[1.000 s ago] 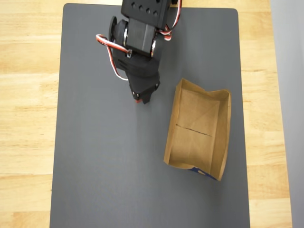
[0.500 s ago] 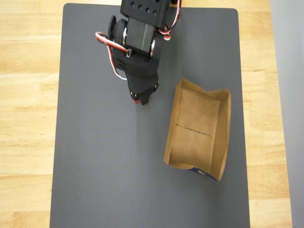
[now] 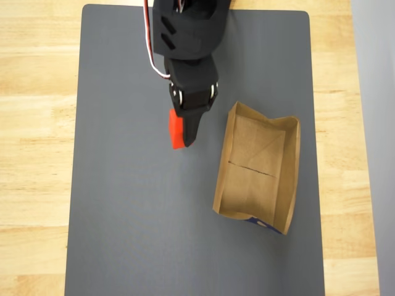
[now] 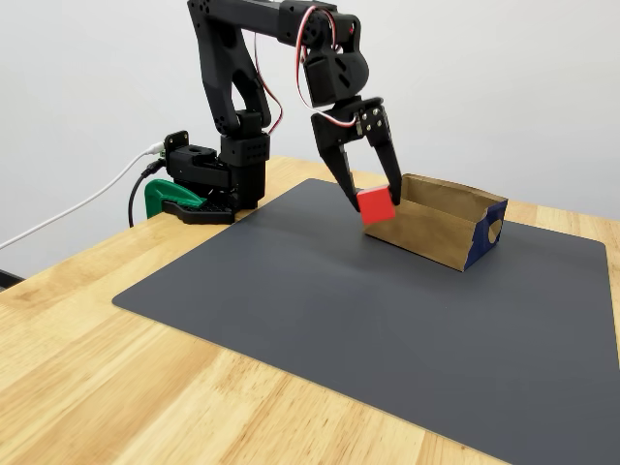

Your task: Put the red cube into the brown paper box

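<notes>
Item: red cube (image 4: 377,205), 1 unit, clamped in the gripper (image 4: 373,201) and lifted off the grey mat (image 4: 320,310). Step: carry phase. Next, by judgement: move sideways over the brown paper box (image 3: 256,169) wall, then release.

red cube (image 4: 377,205) in pincer (image 4: 376,201)

Tan kraft-paper tray box (image 3: 258,168) is sitting open-topped on the dark grey rectangular mat (image 3: 123,203); nothing is covering its floor. Black two-finger gripper (image 4: 373,205), clamping the small bright red cube (image 4: 377,205), is hanging clear of the mat just beside the box's near wall (image 4: 426,237). That thin creased wall is standing between cube and box floor. Mat around the box is lying bare.
</notes>
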Motion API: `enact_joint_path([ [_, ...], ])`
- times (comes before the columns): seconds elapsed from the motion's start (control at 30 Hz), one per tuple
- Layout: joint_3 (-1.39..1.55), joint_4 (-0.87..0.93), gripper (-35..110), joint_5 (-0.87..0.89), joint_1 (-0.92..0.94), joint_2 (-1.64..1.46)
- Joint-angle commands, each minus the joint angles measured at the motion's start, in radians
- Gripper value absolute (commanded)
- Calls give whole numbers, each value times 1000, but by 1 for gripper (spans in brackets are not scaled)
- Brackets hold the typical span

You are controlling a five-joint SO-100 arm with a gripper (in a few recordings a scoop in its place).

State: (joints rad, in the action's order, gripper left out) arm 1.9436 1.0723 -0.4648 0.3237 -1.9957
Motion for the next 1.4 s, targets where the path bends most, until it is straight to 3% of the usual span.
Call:
enact_joint_path([
  [0.0, 28, -46, 0, 23, -32, -101],
  [0.43, 78, -270, 0, 319, -298, -67],
  [0.93, 83, -339, 0, 430, -529, 77],
  [1.07, 101, -351, 19, 476, -537, 78],
  [1.37, 123, -365, 28, 431, -535, 69],
])
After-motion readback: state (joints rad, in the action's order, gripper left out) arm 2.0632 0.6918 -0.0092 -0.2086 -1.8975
